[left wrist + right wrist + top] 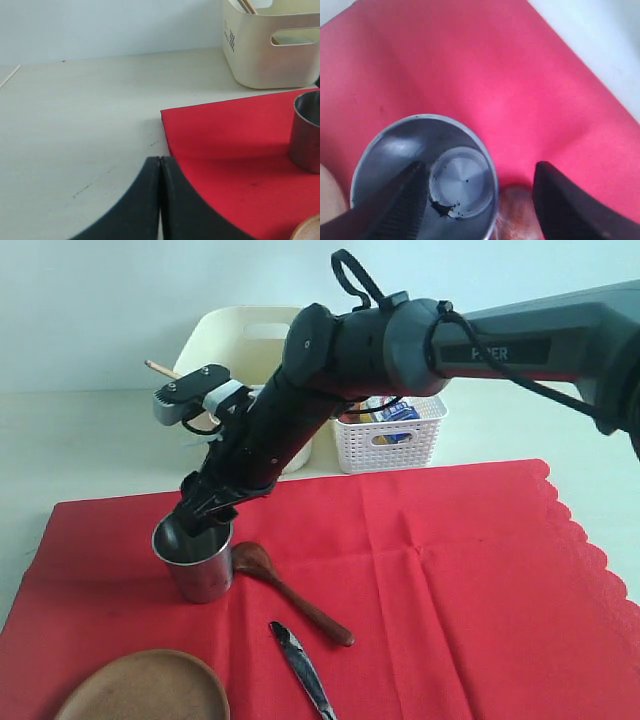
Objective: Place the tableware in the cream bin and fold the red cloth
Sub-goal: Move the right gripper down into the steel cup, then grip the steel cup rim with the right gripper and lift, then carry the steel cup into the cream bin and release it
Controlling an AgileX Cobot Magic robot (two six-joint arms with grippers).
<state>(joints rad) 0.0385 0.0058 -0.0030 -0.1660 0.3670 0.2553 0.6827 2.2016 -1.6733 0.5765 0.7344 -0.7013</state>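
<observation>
- On the cloth (450, 570), which is spread flat and unfolded over the table (80, 430), the cup (195, 565) is stood upright toward the left side.
- The cup's wall is straddled by the right gripper (207, 512), which is reached across from the right. One finger is seen inside the cup and the other outside, clear of the wall. The jaws are held apart and nothing is grasped.
- The spoon (295, 595) is laid just beside the cup, with its bowl end next to the cup's base.
- The knife (300, 665) is laid nearer the front of the cloth, apart from the spoon.
- The plate (145, 690) is seen at the cloth's front left, partly cut off by the picture edge.
- The bin (225, 340) is placed on the bare table behind the cloth. The end of a chopstick (160, 368) is seen sticking out past its left rim.
- A white basket (390, 440) is set just right of the bin, at the cloth's rear edge.
- The left gripper (160, 200) is clenched, with its fingers pressed together and nothing between them. It is seen over the bare table by a corner of the cloth.
</observation>
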